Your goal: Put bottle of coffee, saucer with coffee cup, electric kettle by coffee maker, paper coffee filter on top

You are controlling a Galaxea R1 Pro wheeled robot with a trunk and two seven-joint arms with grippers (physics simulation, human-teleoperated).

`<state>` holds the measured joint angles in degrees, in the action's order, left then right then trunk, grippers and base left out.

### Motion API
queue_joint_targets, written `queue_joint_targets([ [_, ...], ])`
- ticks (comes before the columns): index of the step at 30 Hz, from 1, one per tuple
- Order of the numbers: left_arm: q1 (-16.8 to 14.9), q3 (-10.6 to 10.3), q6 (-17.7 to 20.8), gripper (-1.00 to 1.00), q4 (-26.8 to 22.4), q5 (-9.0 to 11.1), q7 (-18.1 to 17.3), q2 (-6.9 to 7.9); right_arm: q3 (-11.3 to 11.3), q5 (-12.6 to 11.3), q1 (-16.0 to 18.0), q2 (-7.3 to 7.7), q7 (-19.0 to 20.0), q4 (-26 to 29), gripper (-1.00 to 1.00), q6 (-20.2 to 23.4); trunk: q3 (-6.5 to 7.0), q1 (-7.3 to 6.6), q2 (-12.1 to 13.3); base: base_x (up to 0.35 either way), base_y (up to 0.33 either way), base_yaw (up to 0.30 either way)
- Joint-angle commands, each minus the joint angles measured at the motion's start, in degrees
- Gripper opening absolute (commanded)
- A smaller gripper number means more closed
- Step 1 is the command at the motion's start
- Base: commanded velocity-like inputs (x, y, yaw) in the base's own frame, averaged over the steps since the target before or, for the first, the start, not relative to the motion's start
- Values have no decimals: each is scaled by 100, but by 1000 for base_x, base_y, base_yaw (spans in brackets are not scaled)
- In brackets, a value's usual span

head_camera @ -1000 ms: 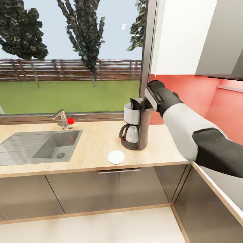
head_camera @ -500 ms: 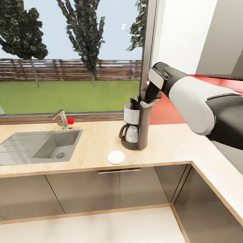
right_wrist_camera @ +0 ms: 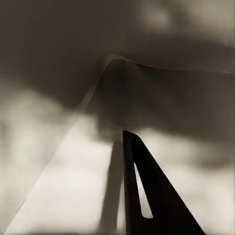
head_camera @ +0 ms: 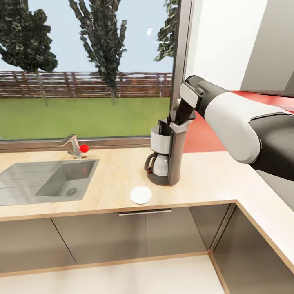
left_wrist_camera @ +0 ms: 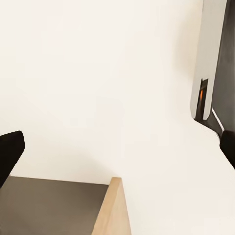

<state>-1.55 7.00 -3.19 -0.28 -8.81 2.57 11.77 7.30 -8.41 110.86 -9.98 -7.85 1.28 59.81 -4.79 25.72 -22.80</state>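
Across the lower half of the head view runs the kitchen countertop [head_camera: 106, 179]; since half a second ago the whole scene sits slightly lower and a bit larger, so we judge the camera moved, not the things. At centre right stands the coffee maker [head_camera: 165, 153]. The right gripper [head_camera: 178, 117], at the machine's right side 1 second ago, now stays pressed against the machine's top; we cannot tell its opening or any filter. The saucer [head_camera: 141, 195] lies just in front, without a cup.
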Motion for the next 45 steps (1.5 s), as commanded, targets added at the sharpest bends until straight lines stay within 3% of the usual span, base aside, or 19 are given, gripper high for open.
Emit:
queue_joint_targets([
  [1,-5,47,-23,100,8,-60,15,0,42,-64,5,-1,-33,4,-100,19,-13,6,-12,285,103,0],
  [12,-4,59,-23,100,4,-60,24,-8,43,-64,6,-1,-33,9,-100,19,-13,6,-12,269,140,0],
  [19,-4,64,-23,100,10,-60,24,-8,46,-63,4,-1,-33,4,-100,19,-13,6,-12,27,217,0],
  [33,-4,65,-32,100,10,-59,24,-15,59,-40,-75,-1,-41,-5,-100,19,-13,6,-12,0,14,0],
  [39,-4,65,-32,100,10,-60,24,-17,62,-30,-344,-1,-48,3,-100,19,-13,6,-12,0,0,0],
  [45,-4,65,-32,100,10,-59,24,-17,69,-29,-387,-1,-50,4,-100,19,-13,6,-12,0,0,0],
])
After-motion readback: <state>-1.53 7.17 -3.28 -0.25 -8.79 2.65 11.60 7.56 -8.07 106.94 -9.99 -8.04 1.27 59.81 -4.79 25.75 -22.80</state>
